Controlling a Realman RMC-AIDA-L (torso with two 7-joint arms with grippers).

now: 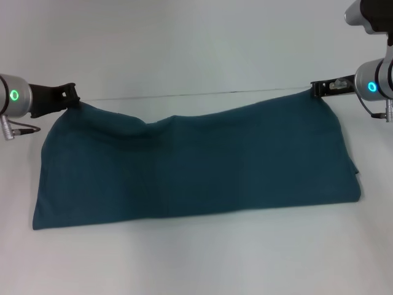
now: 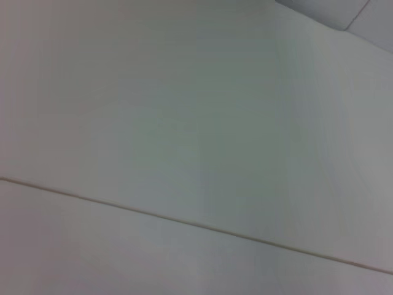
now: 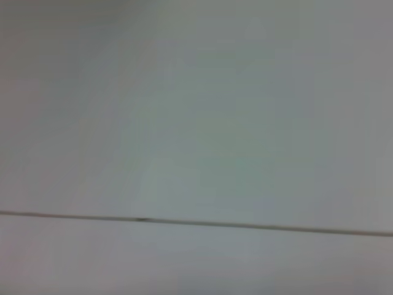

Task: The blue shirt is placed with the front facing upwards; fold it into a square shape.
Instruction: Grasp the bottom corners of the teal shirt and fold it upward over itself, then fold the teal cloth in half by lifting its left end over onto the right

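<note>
Cloth spans between our arms: the blue shirt (image 1: 196, 166) lies as a long band across the tabletop (image 1: 196, 264), its far corners pinched by our left claw (image 1: 73, 93) and right claw (image 1: 317, 88), so both must travel together toward us.

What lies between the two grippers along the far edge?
In the head view, only the blue shirt spans between left gripper and right gripper, its far edge sagging midway.
</note>
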